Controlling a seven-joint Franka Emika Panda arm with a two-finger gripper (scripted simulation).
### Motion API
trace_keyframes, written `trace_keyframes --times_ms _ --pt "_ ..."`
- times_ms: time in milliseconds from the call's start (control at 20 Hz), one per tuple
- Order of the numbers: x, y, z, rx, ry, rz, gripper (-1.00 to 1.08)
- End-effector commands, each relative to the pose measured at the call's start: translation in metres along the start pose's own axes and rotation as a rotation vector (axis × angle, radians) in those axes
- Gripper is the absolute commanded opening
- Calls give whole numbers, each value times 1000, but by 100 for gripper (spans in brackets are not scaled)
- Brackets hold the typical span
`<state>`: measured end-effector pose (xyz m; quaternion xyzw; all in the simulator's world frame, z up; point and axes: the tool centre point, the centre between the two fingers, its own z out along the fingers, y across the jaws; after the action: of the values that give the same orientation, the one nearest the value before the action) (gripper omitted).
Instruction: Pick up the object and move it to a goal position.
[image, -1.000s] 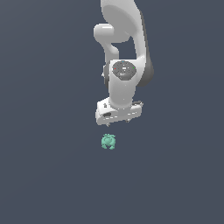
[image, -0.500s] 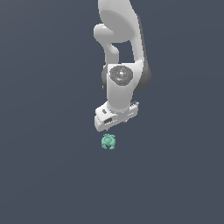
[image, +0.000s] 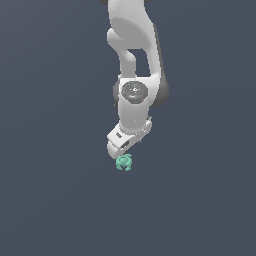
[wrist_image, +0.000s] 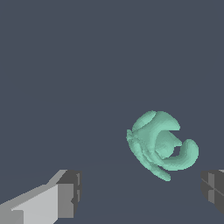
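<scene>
Claw: the claw (wrist_image: 140, 197) is spread wide, its two grey fingertips (wrist_image: 70, 192) well apart at the lower corners of the wrist view, nothing between them.
Object: the teal-green lumpy object (image: 124, 163) sits just below the claw (image: 119, 149) in the exterior view, a little under frame centre; whether they touch cannot be told. In the wrist view the object (wrist_image: 162, 145) lies ahead of the fingertips, nearer the right-hand one.
Surface: one flat, uniform dark blue-grey field (image: 55, 200) fills both views; no edge or wall shows.
Open room: bare on every side of the object.
Arm: the white arm (image: 134, 60) hangs from the exterior view's top centre, wrist tilted toward the lower left.
</scene>
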<state>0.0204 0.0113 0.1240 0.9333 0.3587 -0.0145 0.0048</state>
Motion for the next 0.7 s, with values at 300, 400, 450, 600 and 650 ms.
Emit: trace_keyframes --times_ms 300,400,450,600,650 --pt "1 12 10 -2 7 -222 100" --pt "1 15 12 -3 9 -274 100" --pt "2 16 13 -3 10 -300 100" --pt "2 21 16 -4 13 -377 100" --pt "2 22 17 -5 14 -403 100"
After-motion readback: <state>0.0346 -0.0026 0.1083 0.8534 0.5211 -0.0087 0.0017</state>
